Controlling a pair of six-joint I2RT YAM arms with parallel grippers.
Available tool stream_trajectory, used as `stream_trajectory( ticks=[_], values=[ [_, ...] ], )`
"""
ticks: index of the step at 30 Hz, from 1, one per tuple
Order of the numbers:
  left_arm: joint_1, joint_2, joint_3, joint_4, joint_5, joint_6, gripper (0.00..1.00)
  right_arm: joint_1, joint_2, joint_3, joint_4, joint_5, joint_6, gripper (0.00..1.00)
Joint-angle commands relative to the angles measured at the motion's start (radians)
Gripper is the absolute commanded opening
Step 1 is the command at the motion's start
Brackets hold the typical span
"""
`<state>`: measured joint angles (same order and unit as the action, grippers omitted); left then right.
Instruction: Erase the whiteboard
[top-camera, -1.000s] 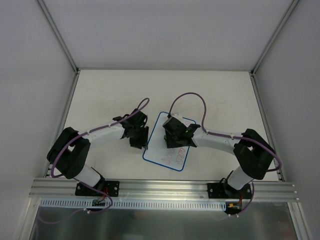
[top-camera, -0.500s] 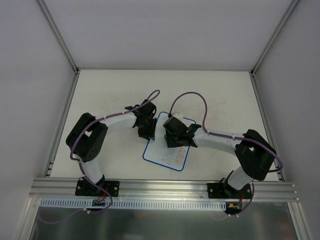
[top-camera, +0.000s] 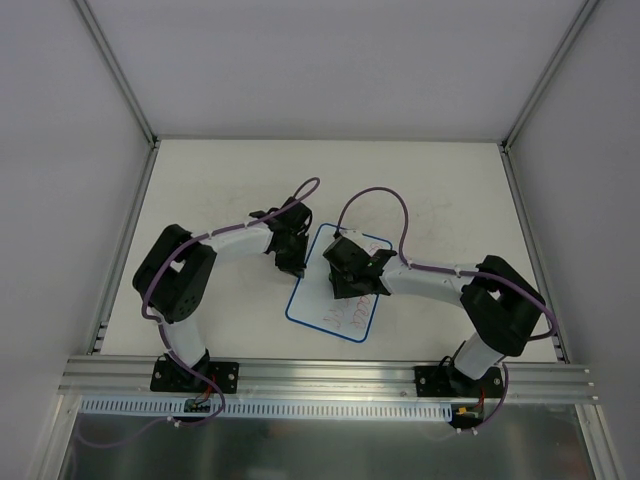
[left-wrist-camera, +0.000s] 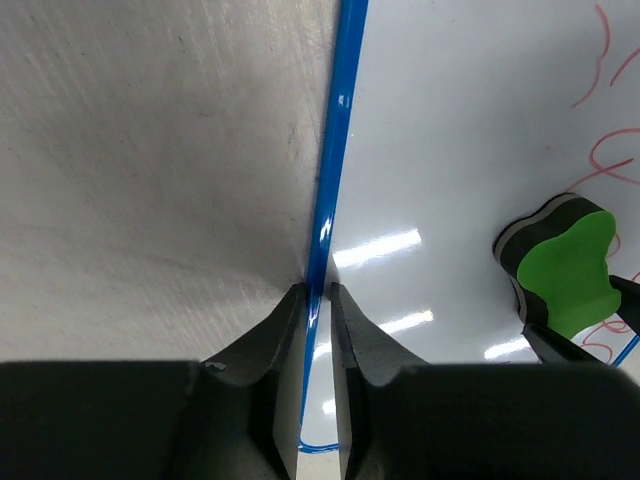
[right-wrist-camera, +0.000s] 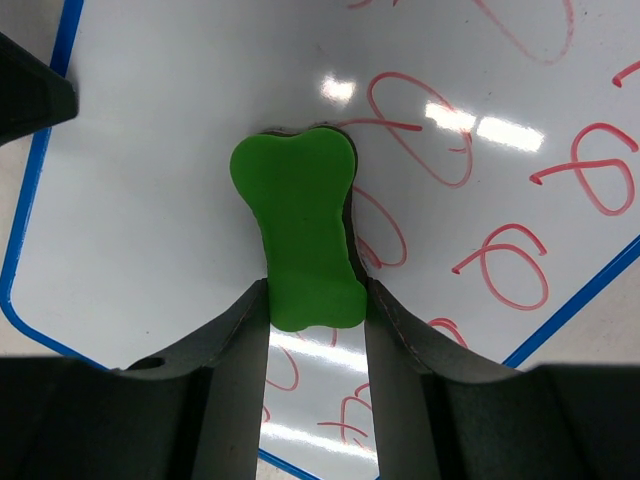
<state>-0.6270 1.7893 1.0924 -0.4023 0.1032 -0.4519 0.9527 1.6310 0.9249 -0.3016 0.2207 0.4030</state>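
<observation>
whiteboard (top-camera: 316, 303) lies flat on the tabletop (top-camera: 220, 190), approx mid-table btwn the two arms, skewed so its long sides run diagonally. Thin blue rim, rounded corners

left gripper (top-camera: 297, 268) is at the board's left edge. Its wrist cam shows the fingers almost together w/ the blue rim running btwn them: one finger on the bare tabletop side, the other on the white surface side. Reads as pinched on the whiteboard rim, nothing else btwn the jaws

right gripper (right-wrist-camera: 315, 285) is over the board's far half, clamped on the eraser (right-wrist-camera: 295, 225). Eraser is green, bone-shaped, w/ a dark layer under the green top. Fingers press both sides of its near lobe; the far lobe sticks out past the fingertips. It looks to be down on the board surface, but contact can't be confirmed from these views

red scribbles (right-wrist-camera: 410, 130) are loops in rows, on the right of the eraser & beside its near end in the right wrist cam. The board on the eraser's other side, toward the left gripper, is clean white w/ light glare spots. The left wrist cam has the eraser at far right, red marks above & below it, plus a bit of blue line at the frame edge

A purple cable (top-camera: 380, 195) arcs above the right arm's wrist; a similar one loops over the left
</observation>
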Motion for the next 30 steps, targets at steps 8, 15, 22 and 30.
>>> stream_trajectory(
  ticks=[8,15,22,30],
  values=[
    [0.006,-0.021,-0.095,-0.018,-0.007,-0.001,0.0,0.026,-0.06,0.034,-0.028,0.06,-0.052,0.6],
    [0.006,-0.079,-0.157,-0.017,0.0,-0.03,0.0,0.024,-0.027,0.098,-0.042,0.083,-0.118,0.6],
    [0.006,-0.091,-0.158,-0.017,0.009,-0.034,0.0,0.02,0.049,0.14,-0.041,0.069,-0.122,0.54],
    [0.006,-0.087,-0.155,-0.017,0.012,-0.036,0.0,0.021,0.086,0.115,-0.042,0.055,-0.105,0.42]
  ],
)
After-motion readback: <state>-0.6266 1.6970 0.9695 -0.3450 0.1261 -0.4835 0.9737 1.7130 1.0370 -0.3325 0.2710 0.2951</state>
